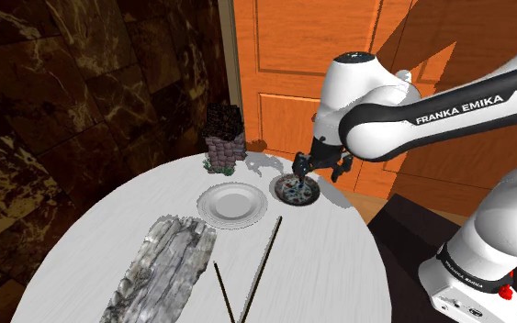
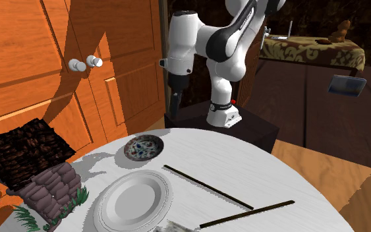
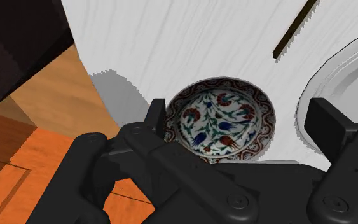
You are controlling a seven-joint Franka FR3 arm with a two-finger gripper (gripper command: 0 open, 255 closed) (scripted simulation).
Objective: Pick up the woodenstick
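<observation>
Your fingers (image 3: 329, 127) stand wide apart, holding nothing, and hover over a small round bowl (image 3: 222, 121) painted with red and blue flowers at the edge of the white, faintly streaked round desk (image 1: 339, 266). The woodenstick (image 1: 262, 270) lies flat on the desk beyond that bowl, a thin, dark, straight rod. Its near end sits close to the bowl and the pale plate (image 1: 232, 204), and its long axis runs away toward the shoulder view's lower edge. I judge you must travel out along it and turn the fingers across that axis, minding the second stick (image 1: 225, 294) close by.
</observation>
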